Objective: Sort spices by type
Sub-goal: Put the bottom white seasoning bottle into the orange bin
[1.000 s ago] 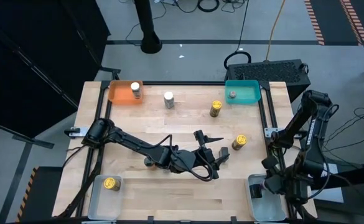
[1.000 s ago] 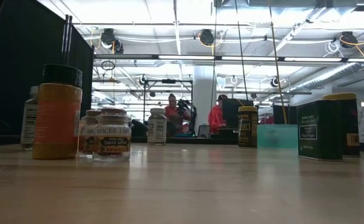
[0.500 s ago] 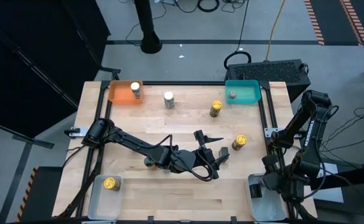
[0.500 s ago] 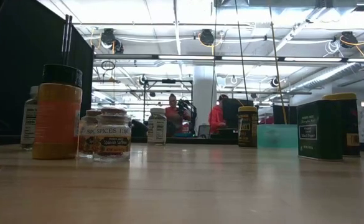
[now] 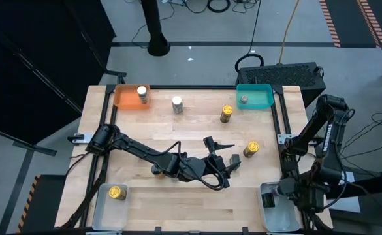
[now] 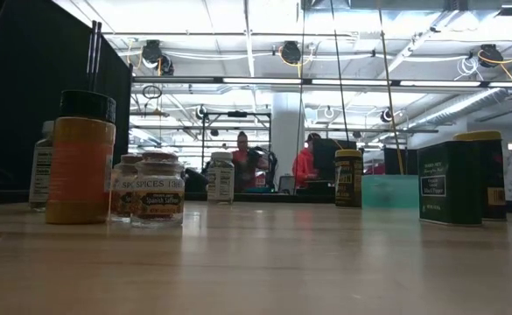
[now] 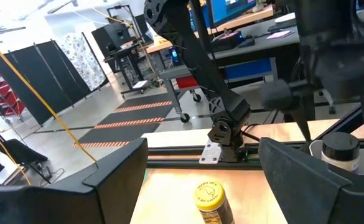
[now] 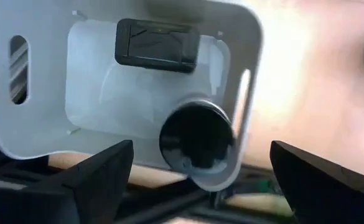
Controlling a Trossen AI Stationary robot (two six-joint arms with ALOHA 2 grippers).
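Wooden table [image 5: 145,196] with trays at four corners. Left arm reaches high across mid-table, left gripper [image 5: 224,163] spread wide, empty, pointing at yellow-lidded jar [image 5: 250,149] close by. Right gripper [image 8: 194,214] fingers apart above clear tray [image 8: 38,106] at near right corner, over black-lidded jar [image 8: 196,135] and dark tin inside. White-topped jar [image 5: 142,95] in orange tray [image 5: 125,99], another white-topped one [image 5: 177,104] beside it; gold jar [image 5: 226,113] near teal tray [image 5: 262,98].
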